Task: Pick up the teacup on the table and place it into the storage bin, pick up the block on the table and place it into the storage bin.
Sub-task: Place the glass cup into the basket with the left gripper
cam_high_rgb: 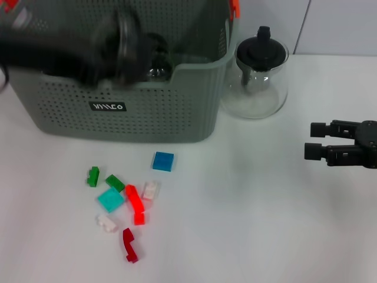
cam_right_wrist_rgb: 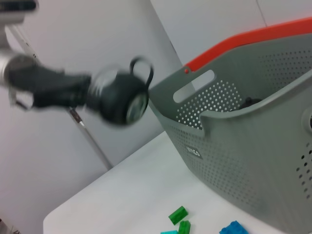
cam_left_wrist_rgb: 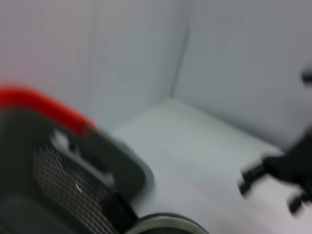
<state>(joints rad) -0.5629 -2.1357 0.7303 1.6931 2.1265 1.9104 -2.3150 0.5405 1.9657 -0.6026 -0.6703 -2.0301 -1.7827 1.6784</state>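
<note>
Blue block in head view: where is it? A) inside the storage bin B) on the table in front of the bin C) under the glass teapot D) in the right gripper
B: the blue block lies flat on the white table just in front of the storage bin wall, apart from the right gripper and the glass teapot.

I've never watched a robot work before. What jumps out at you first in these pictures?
The big grey-green storage bin at the back left of the white table, with the robot's left arm, a dark blur, reaching over it. In front of the bin lies a scatter of small coloured blocks: green, teal, blue, red and white. A glass teapot with a black lid stands beside the bin, and the right gripper waits at the right edge.
</note>
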